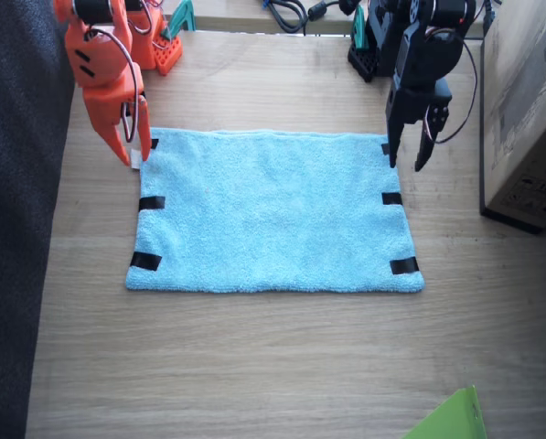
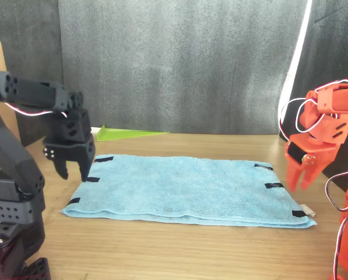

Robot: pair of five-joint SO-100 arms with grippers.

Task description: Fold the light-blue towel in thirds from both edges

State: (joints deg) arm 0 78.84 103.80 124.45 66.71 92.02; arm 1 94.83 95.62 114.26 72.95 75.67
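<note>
Lying flat on wooden table (image 1: 254, 366), light-blue towel (image 1: 273, 215); dark curtain (image 2: 174, 58) behind.

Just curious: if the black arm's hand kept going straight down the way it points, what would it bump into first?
Probably the light-blue towel: the left hand hangs open, pointing down over its taped corner, though depth is hard to judge.

Fluffy terry light-blue towel (image 1: 273, 215) on matt wood-grain table (image 1: 254, 366); glossy plastic arms.
</note>
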